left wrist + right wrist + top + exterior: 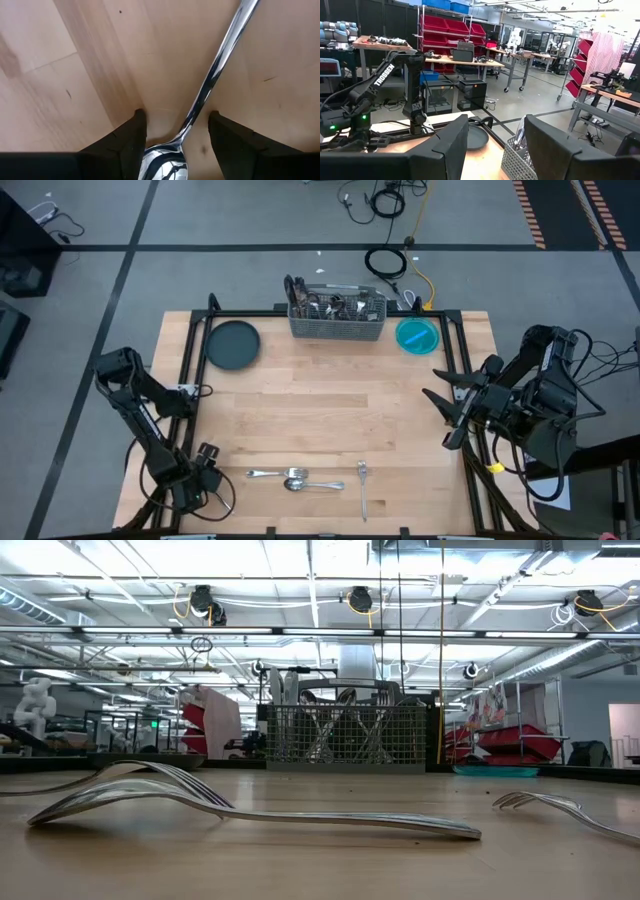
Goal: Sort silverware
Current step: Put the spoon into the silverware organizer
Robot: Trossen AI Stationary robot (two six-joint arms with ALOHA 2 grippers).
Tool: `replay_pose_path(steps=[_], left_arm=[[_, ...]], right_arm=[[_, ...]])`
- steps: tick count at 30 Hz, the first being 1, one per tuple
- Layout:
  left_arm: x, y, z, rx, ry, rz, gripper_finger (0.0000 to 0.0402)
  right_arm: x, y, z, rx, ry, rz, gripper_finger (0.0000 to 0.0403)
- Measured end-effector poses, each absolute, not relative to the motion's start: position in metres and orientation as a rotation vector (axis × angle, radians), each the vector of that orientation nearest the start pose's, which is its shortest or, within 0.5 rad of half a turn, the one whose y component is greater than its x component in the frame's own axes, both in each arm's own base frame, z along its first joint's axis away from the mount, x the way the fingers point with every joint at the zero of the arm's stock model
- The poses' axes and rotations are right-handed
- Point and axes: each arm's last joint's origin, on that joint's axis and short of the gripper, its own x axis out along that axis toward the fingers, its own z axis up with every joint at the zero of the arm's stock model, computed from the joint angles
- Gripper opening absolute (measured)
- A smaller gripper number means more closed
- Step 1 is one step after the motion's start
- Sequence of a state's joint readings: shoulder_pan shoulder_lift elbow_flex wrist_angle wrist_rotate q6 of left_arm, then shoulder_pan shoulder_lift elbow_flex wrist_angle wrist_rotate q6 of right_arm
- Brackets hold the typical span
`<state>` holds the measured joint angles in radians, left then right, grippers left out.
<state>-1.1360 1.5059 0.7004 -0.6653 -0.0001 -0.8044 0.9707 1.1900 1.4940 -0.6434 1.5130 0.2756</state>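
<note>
Honestly, much of my left gripper (172, 137) is cut off: only two dark fingers (129, 142) show, spread apart on either side of a spoon (210, 85) whose bowl runs out of the wrist view, so I cannot tell whether they touch it. From above, that gripper (207, 467) sits at about 7 o'clock on the wooden table (320, 405), just beside the end of the spoon (262, 474). A second spoon (305, 484) and two forks (362, 488) lie near 6 o'clock. More silverware (335, 305) stands in the wire-mesh caddy (337, 318) at 12 o'clock, too tangled to count. A dark plate (233, 344) lies at 11 o'clock, a blue bowl (417, 335) at 1 o'clock. My right gripper (447, 418) hangs at 3 o'clock, fingers apart on nothing. Beyond the table, red shelving (450, 30) and workbenches (465, 62) fill the room.
</note>
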Motion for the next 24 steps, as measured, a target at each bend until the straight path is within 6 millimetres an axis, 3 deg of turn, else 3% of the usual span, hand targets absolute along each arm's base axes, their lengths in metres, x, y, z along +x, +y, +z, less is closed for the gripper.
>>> replay_pose_path(steps=[6,15,24], left_arm=[[0.0932,-0.202,0.1261,0.188,1.482,-0.408,0.0189],[0.0947,-0.1999,0.1241,0.255,1.43,-0.41,0.002],[0.0969,-0.201,0.1288,0.22,1.451,-0.366,0.0013]], right_arm=[[0.1389,0.1517,0.4575,-0.039,0.03,-0.545,0.018],[0.139,0.1519,0.4584,-0.03,0.026,-0.547,0.018],[0.1389,0.1518,0.4586,-0.028,0.025,-0.548,0.018]])
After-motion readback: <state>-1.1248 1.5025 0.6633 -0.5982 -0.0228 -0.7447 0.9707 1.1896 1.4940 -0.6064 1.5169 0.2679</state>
